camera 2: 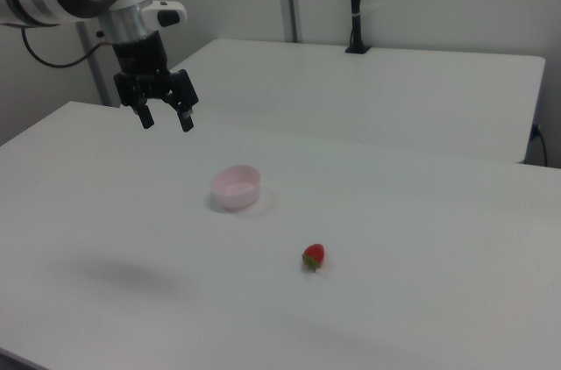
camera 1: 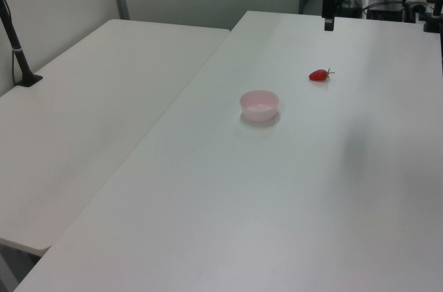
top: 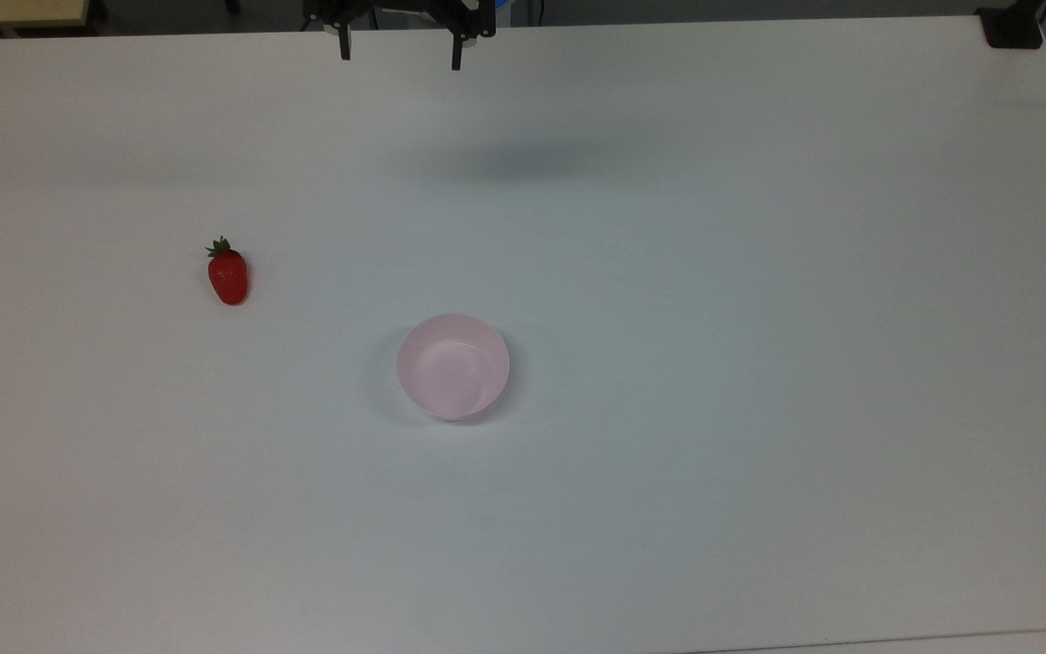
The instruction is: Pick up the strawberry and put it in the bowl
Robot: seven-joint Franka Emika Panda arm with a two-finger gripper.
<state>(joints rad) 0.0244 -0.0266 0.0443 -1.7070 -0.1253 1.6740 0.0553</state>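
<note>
A small red strawberry point(top: 229, 273) with a green cap lies on its side on the white table point(top: 759, 363), at the top view's left. The pale pink bowl point(top: 453, 365) stands upright near the table's middle with nothing in it. The strawberry point(camera 2: 313, 256) sits to the right of and nearer than the bowl point(camera 2: 236, 187) in the right view, and beyond and right of the bowl point(camera 1: 259, 104) as the strawberry point(camera 1: 319, 75) in the left view. My gripper point(camera 2: 166, 116) hangs open high above the table, well apart from both, at the top view's upper edge point(top: 399, 50).
A second white table point(camera 2: 377, 89) adjoins this one, with a black post point(camera 2: 355, 2) clamped at its far edge. A black clamp point(top: 1011, 29) sits at the top view's upper right corner. Cables and equipment point(camera 1: 387, 1) crowd the left view's far end.
</note>
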